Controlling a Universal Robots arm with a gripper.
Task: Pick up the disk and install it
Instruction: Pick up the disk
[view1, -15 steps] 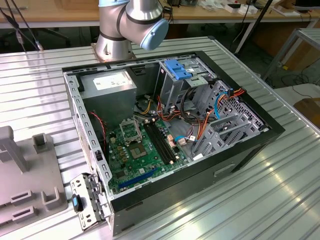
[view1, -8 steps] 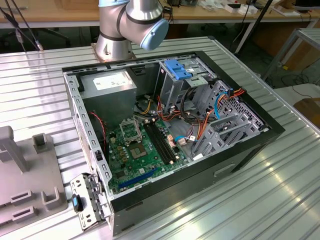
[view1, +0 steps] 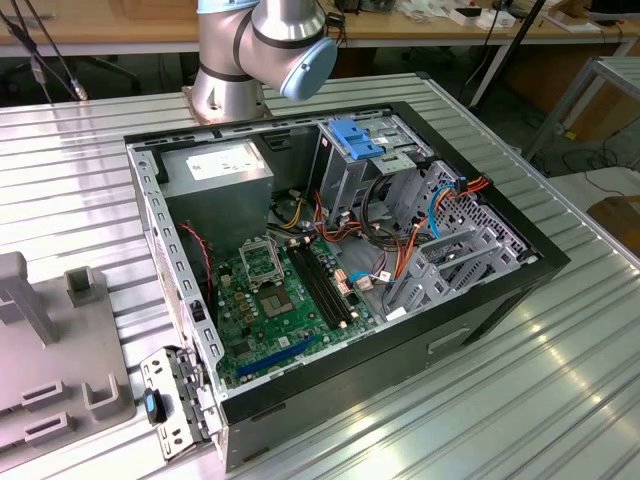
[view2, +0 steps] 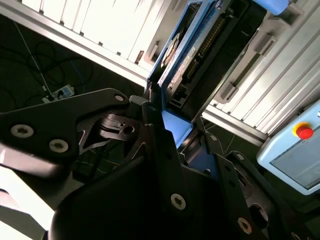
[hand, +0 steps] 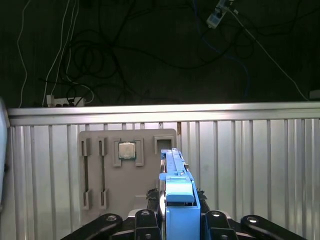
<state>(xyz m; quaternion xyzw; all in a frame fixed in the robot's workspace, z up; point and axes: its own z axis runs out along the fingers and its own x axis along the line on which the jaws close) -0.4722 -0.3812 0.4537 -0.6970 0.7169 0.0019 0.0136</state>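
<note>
Disk (hand: 176, 192) is clamped in the hand (hand: 180, 212), its blue carrier rail pressed between the two black fingers (hand: 214, 224). In the first wrist view it is seen edge-on, standing on its thin side, with its long axis running straight away from the hand toward the ribbed metal table (hand: 250, 165). Its far end lines up with the edge of a grey tray (hand: 100, 170) that carries a small chip (hand: 126, 150).

In the second wrist view the disk (view2: 197, 50) shows its dark face framed in blue, and its long axis again leads away from the closed hand (view2: 184, 142). A pendant (view2: 295, 150) with a red button lies beyond.

In the exterior view the arm (view1: 262, 45) rises from the upper middle of the frame. The open case (view1: 340, 250) lies on the table (view1: 520, 400) at centre, with a blue bracket (view1: 355, 137) on top of its drive cage. The tray (view1: 40, 370) sits low at the exterior view's left.
</note>
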